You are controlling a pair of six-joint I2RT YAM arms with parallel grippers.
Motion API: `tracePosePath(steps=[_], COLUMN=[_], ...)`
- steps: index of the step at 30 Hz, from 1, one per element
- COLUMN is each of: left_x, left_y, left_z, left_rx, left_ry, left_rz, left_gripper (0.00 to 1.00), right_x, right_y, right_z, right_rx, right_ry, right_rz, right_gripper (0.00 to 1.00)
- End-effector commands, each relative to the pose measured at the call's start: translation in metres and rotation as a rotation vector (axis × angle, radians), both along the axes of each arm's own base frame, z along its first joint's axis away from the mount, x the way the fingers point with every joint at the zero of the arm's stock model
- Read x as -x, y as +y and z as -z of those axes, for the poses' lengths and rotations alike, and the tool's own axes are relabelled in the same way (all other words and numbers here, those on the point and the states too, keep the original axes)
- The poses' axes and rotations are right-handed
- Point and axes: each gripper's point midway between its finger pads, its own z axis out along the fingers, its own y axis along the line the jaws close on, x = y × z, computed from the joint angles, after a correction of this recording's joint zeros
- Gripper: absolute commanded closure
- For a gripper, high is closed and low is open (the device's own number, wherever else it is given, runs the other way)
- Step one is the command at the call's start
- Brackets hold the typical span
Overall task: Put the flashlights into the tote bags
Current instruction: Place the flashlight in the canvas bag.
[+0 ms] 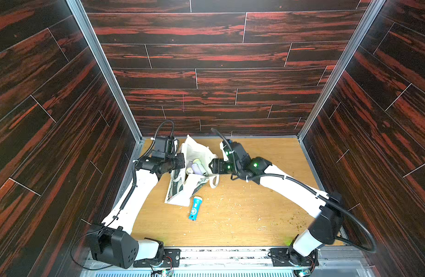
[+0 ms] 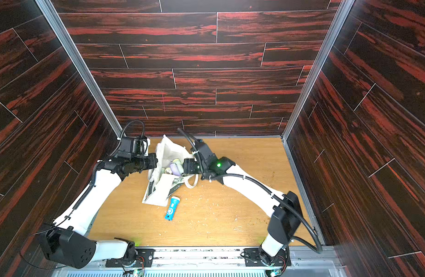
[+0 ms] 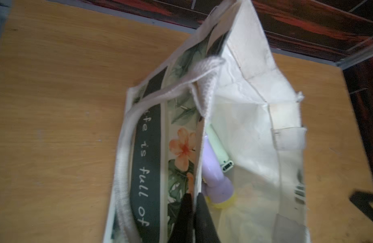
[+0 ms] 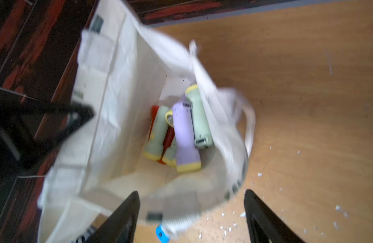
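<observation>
One blue flashlight (image 1: 194, 208), lying on the table (image 1: 254, 215) just beside the bag (image 1: 191, 147); I'm judging it light, hard and slick, best taken across the barrel. My left gripper (image 3: 193, 194) is pinching, seemingly, the floppy rim; my right gripper (image 4: 191, 191) is hanging wide, empty.

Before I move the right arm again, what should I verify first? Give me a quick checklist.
1. Left tool shut on the tote bag wall, holding its mouth up: ok.
2. Right tool open, nothing between its fingers: ok.
3. Bag mouth open from above, lilac flashlight and others lying inside: ok.
4. Every flashlight bagged: not ok; the blue flashlight lies on the table beside the bag.
5. Count of flashlights inside: cannot tell; they overlap.
</observation>
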Motion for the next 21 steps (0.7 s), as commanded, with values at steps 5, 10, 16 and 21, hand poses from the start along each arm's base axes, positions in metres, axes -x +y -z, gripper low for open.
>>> tracePosePath(steps=[5, 10, 16, 21], left_x=[0.0, 0.002, 0.007, 0.012], left_y=[0.042, 0.061, 0.08, 0.096], left_z=[-0.006, -0.006, -0.006, -0.01], left_rx=[-0.183, -0.265, -0.321, -0.367], left_ry=[-0.009, -0.006, 0.002, 0.002], left_rz=[-0.15, -0.228, -0.303, -0.37], left_gripper=[1.0, 1.0, 1.0, 1.0], right_x=[0.057, 0.075, 0.094, 0.101], right_y=[0.012, 0.025, 0.045, 0.062], right_z=[0.035, 0.069, 0.11, 0.13], right_rx=[0.053, 0.077, 0.147, 0.165], right_ry=[0.061, 0.142, 0.235, 0.276], right_rz=[-0.002, -0.008, -0.045, -0.078], right_gripper=[0.23, 0.26, 0.32, 0.34])
